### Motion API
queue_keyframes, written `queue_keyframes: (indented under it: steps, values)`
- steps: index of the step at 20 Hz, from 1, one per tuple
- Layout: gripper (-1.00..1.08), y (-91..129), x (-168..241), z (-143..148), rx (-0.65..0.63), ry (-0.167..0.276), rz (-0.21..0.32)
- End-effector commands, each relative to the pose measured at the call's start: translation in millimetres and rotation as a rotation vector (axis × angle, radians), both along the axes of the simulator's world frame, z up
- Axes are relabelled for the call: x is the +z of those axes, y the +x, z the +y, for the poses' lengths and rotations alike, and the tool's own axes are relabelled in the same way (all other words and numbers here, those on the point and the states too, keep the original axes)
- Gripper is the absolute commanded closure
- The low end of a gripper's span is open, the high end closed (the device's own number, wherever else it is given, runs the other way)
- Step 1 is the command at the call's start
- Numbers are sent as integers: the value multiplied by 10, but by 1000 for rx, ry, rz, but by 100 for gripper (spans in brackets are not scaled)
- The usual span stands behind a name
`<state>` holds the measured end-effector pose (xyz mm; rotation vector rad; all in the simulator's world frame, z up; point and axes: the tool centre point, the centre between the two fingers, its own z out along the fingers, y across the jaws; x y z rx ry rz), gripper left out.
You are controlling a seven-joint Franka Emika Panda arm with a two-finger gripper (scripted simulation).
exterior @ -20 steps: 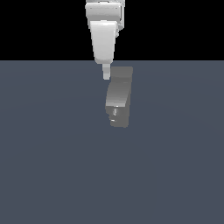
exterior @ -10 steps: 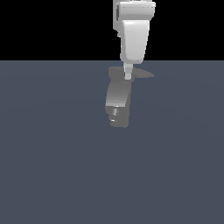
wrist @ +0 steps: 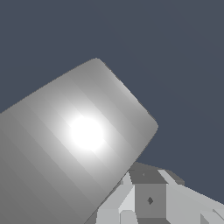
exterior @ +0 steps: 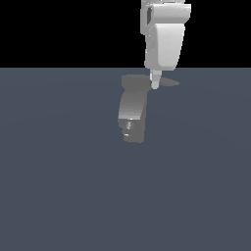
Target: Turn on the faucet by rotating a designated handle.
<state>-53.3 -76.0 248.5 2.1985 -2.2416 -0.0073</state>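
Faucet (exterior: 132, 115) mid-floor, gripper (exterior: 155, 84) tip on handle (exterior: 165, 82) at its top, jaw state unreadable; risk of sliding off tapered blade end, losing push mid-rotation.

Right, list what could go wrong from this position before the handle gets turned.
1. The gripper touches only the thin handle near its root by the faucet, so leverage may be poor and the fingertip could slip off.
2. The wrist view is mostly filled by the faucet, hiding the handle, so contact is hard to confirm.
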Motion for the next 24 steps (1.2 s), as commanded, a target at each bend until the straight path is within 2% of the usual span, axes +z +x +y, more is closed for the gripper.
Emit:
queue_keyframes:
  steps: [1,24]
  values:
    - [108,87,-3,-120,-7,-1,-5]
    - [108,593,-4,-874,-28,-2,-5]
